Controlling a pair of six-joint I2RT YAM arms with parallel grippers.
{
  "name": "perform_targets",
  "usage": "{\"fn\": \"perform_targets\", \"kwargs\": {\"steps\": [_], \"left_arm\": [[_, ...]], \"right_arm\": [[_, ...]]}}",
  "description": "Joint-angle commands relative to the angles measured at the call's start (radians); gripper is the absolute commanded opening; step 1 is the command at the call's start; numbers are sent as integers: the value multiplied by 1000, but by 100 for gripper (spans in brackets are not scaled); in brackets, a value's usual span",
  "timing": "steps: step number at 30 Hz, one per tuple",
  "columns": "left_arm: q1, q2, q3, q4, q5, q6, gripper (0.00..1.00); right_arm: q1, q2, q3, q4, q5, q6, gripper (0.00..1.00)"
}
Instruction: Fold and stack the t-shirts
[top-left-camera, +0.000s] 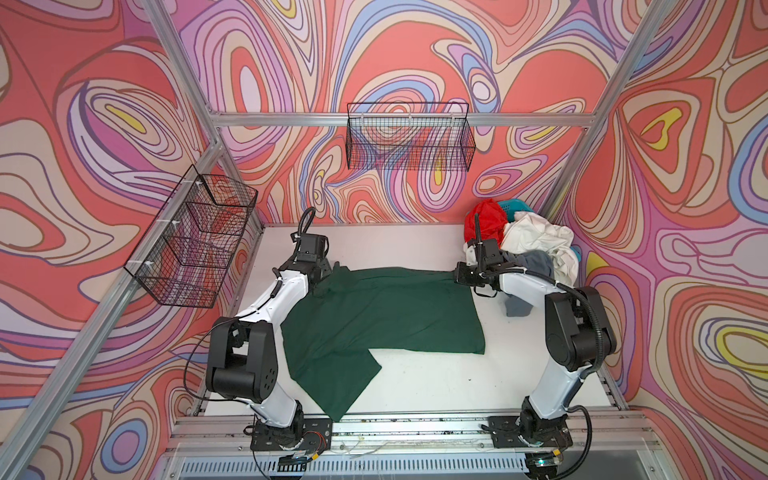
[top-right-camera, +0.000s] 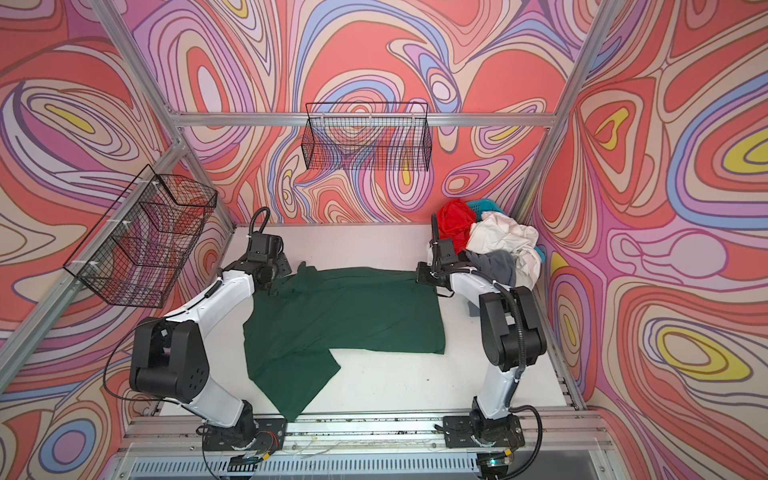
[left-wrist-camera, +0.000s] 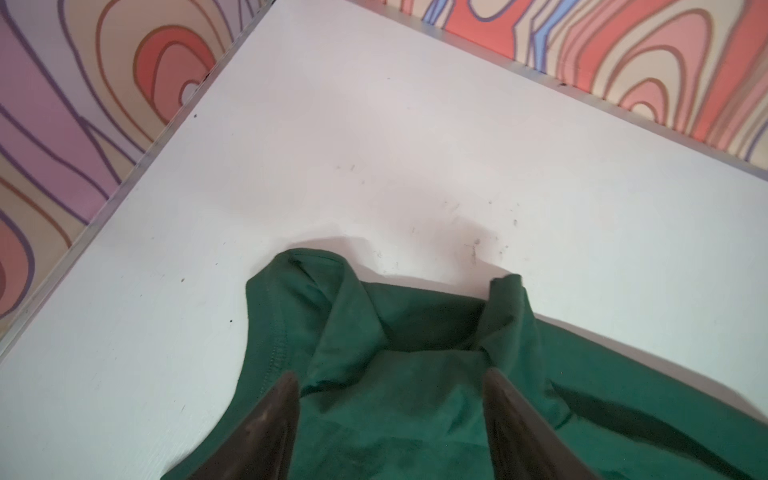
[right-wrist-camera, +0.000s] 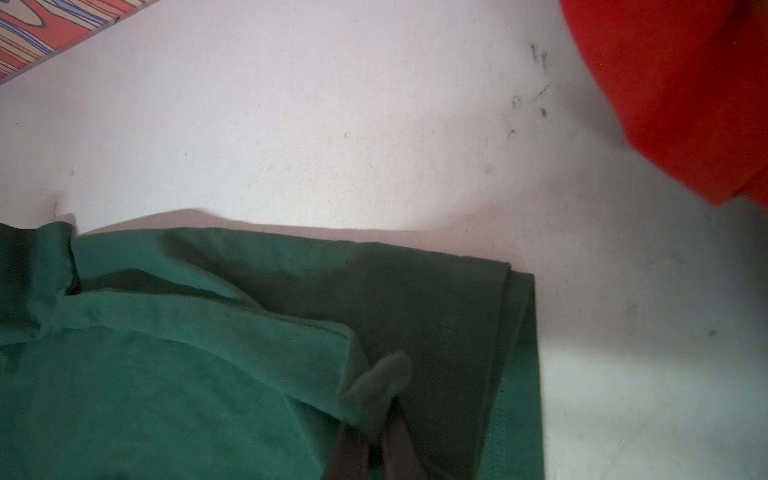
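A dark green t-shirt (top-left-camera: 386, 320) (top-right-camera: 345, 316) lies spread on the white table, one flap folded toward the front edge. My left gripper (top-left-camera: 322, 278) (left-wrist-camera: 390, 374) hovers over its bunched far-left corner (left-wrist-camera: 415, 415), open, with its fingers apart and nothing pinched between them. At the far-right corner, my right gripper (top-left-camera: 457, 276) (right-wrist-camera: 376, 419) is shut on a small fold of the green cloth (right-wrist-camera: 208, 395). The red t-shirt (top-left-camera: 484, 220) (right-wrist-camera: 685, 83), off-white t-shirt (top-left-camera: 536, 241) and grey-blue t-shirt (top-left-camera: 536, 262) are heaped at the back right.
The heap sits in a turquoise mesh basket (top-left-camera: 511, 205) in the back right corner, right behind my right arm. Black wire baskets hang on the back wall (top-left-camera: 409, 137) and the left wall (top-left-camera: 195, 241). White tabletop (top-left-camera: 436, 386) shows in front of the green shirt.
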Motion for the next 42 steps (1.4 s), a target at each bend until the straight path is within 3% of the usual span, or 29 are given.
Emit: {"fn": "perform_targets", "kwargs": {"steps": [1, 6, 15, 25, 37, 40, 42], "left_arm": [[86, 33, -43, -116, 132, -129, 63], [157, 85, -38, -52, 304, -163, 58], [193, 242, 62, -25, 394, -183, 51], [202, 288, 138, -47, 325, -113, 43], [204, 397, 233, -84, 380, -84, 42], [204, 407, 235, -82, 395, -75, 30], [204, 411, 242, -83, 402, -65, 14]], "right_arm": [[-5, -15, -15, 18, -14, 0, 0], [-6, -14, -10, 15, -19, -2, 0], [-6, -17, -11, 5, -18, -8, 0], [-5, -22, -6, -5, -10, -10, 0], [-5, -21, -5, -11, -9, -12, 0], [-5, -22, -8, -10, -9, -11, 0], [-5, -24, -12, -6, -9, -10, 0]]}}
